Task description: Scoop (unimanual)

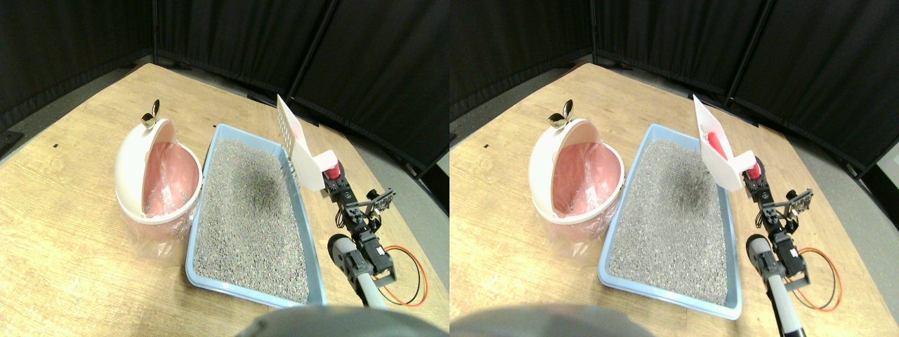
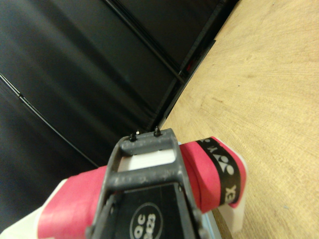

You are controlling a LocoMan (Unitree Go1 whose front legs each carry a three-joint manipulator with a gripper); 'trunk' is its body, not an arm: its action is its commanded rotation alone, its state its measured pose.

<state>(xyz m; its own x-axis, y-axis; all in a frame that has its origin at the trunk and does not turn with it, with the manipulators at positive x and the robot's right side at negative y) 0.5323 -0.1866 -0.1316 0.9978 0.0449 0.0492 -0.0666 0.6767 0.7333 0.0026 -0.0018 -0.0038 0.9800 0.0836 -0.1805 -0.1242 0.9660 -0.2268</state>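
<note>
The white slotted scoop [image 1: 298,151] stands raised in the centre-right of the left half of the stereo view, blade tipped up and hanging above the right rim of the blue litter tray [image 1: 202,184]. Its red-wrapped handle [image 1: 332,170] runs down and right into the right gripper [image 1: 330,181]. In the wrist view the same red wrap [image 2: 207,172] sits tight against the dark jaw frame, so the gripper looks clamped on the handle, though the gap between the jaws itself is hidden.

The grey litter [image 1: 249,210] fills the tray, with a darker patch [image 1: 258,188] near its middle, just left of and below the blade. The scoop's long axis slants from lower right to upper left, pointing over the tray.

At the left of the frame, touching the tray's left wall, stands the pink and white domed bin [image 1: 158,175], its opening facing the tray. I judge the blade must tip down and leftward into the litter next, then carry across the tray's width to the bin. The tray and bin rest on the wooden surface [image 1: 63,232].
</note>
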